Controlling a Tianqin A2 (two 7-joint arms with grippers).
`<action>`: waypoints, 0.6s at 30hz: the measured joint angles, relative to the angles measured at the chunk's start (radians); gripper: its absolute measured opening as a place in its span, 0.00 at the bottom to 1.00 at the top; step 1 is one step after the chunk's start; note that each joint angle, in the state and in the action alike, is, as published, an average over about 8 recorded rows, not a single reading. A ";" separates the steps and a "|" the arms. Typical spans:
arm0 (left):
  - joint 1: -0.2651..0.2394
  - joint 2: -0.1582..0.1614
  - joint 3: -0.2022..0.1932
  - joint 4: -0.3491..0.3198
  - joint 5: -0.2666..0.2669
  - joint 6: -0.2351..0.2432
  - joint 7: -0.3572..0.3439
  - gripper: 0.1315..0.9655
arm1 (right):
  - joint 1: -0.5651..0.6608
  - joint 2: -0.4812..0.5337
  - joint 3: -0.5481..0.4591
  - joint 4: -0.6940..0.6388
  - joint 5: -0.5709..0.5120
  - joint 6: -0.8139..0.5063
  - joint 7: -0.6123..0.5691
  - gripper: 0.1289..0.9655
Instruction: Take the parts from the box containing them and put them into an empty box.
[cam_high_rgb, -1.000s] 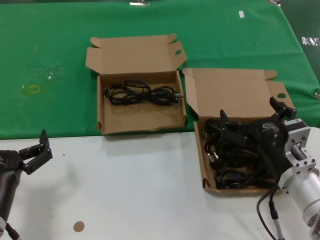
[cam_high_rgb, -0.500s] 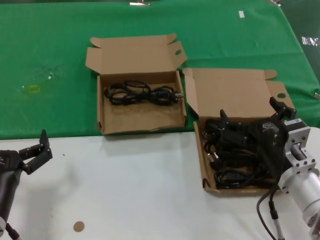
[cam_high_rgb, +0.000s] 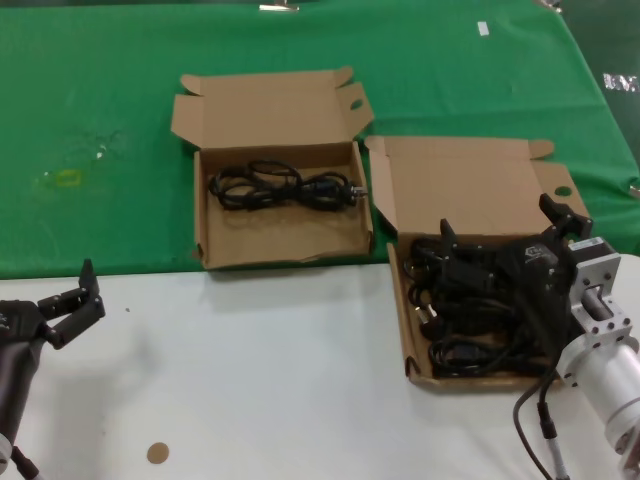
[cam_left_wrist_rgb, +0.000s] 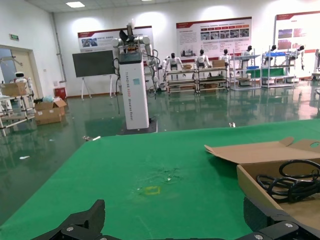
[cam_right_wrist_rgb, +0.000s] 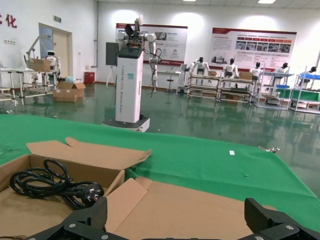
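- Cords (cam_high_rgb: 465, 310) lie heaped in the right-hand box (cam_high_rgb: 415, 375) at the white table's (cam_high_rgb: 280, 380) edge.
- 1 more cord (cam_high_rgb: 282, 187) lies coiled in the left box (cam_high_rgb: 205, 235) on the green cloth (cam_high_rgb: 100, 120).
- Right gripper (cam_high_rgb: 505, 235) hangs over the heap, fingers spread wide, holding nothing.
- Left gripper (cam_high_rgb: 80, 300) waits low at the table's left side, fingers apart, empty.

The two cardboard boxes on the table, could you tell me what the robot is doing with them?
It is holding still, with coiled power cords in both of them. The right gripper hangs open over the full box at the robot's right, just above the cord pile. One cord already lies in the other box, to the left. The left gripper waits open at the table's near left edge, away from both boxes.
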 joint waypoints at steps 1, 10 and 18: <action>0.000 0.000 0.000 0.000 0.000 0.000 0.000 1.00 | 0.000 0.000 0.000 0.000 0.000 0.000 0.000 1.00; 0.000 0.000 0.000 0.000 0.000 0.000 0.000 1.00 | 0.000 0.000 0.000 0.000 0.000 0.000 0.000 1.00; 0.000 0.000 0.000 0.000 0.000 0.000 0.000 1.00 | 0.000 0.000 0.000 0.000 0.000 0.000 0.000 1.00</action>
